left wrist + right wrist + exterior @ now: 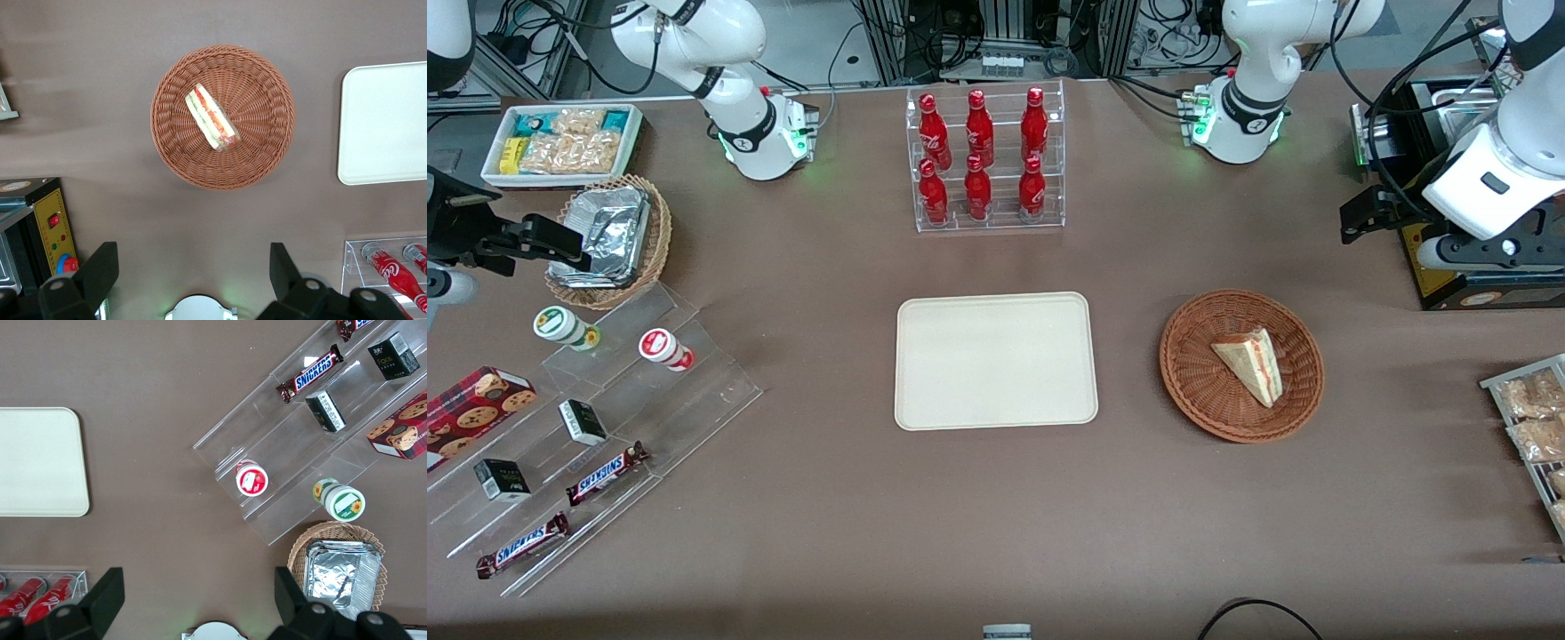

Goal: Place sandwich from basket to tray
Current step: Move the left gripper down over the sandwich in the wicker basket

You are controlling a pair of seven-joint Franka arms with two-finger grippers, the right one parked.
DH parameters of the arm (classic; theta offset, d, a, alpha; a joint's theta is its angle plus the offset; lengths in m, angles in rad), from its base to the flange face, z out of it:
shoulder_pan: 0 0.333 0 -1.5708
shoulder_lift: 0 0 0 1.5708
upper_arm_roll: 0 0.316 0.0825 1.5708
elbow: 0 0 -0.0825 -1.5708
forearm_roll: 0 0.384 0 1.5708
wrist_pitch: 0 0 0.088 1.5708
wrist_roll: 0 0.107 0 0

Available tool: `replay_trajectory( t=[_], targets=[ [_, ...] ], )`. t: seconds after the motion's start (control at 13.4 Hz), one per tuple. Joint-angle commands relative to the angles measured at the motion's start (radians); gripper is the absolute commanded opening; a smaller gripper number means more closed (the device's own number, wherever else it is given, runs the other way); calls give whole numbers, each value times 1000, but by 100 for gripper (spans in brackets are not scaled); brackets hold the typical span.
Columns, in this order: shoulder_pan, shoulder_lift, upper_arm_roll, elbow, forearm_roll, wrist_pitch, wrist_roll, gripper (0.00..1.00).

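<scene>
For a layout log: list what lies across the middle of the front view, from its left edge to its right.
Clear stepped stand → tray → basket holding the sandwich → gripper, open, raised above the table farther from the camera than the basket.

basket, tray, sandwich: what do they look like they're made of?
Basket: woven wicker, reddish-brown, weave ridges visible. Tray: smooth matte cream, probably plastic or moulded fibre; can't tell which. Sandwich: pale soft bread wedge, red and green filling layers at its edge, lying in the basket. Gripper hangs open, farther from the front camera than the basket, holding nothing.
</scene>
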Motion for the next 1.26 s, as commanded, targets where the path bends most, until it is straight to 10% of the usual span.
replay_trajectory(
  t=[0.0, 0.37, 1.19],
  targets=[
    [13, 5, -5, 5, -5, 0, 15, 100],
    [8, 85, -5, -56, 1, 65, 14, 100],
    [5, 92, -6, -644, -8, 869, -202, 100]
  ],
)
